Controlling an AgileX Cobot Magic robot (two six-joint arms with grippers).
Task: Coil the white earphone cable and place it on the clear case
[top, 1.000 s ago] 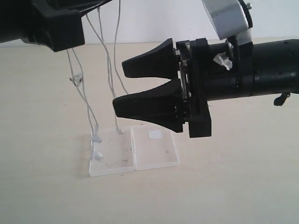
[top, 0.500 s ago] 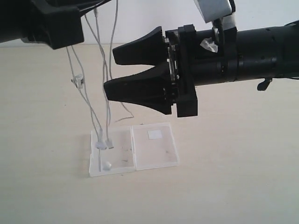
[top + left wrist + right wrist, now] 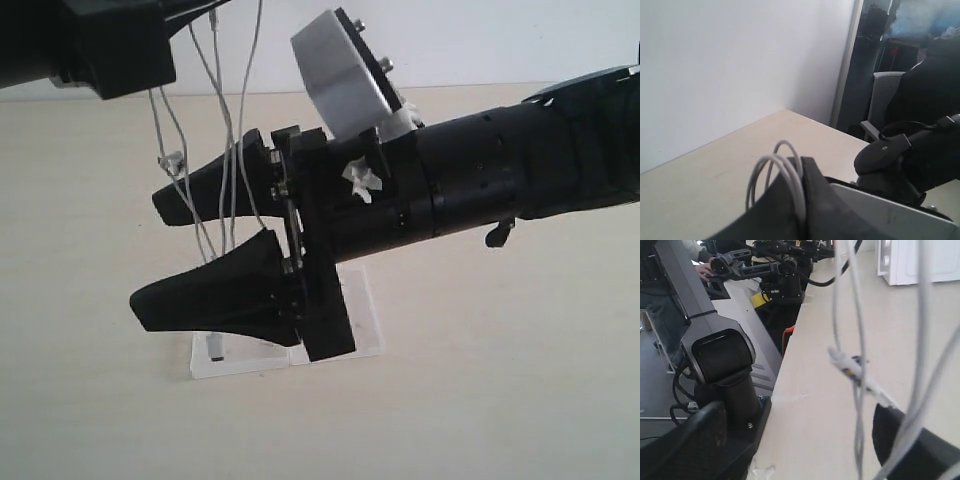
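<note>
Swinging down and across since a moment ago, the right hand (image 3: 155, 250) now tilts low over the desk (image 3: 500, 400) and covers most of the clear case (image 3: 365, 325), which it earlier hovered above. Its two black fingers (image 3: 220, 295) are spread wide apart and hold nothing. Only the case's near edge and right corner show past the lower finger, and it lies flat on the desk. A short white bit of the earphone cable (image 3: 240, 120) stands on the case's left half, just under that finger; the earbuds are hidden. Behind, several thin strands of the cable hang down and run between the spread fingers. One strand carries a small inline piece (image 3: 172, 160), and the right wrist view shows the strands close in front of one fingertip. Higher and farther back, the left hand (image 3: 800, 205) holds the top of the strands, its fingers pressed together on loops of cable. Beyond the desk stands a white wall (image 3: 480, 40)
</note>
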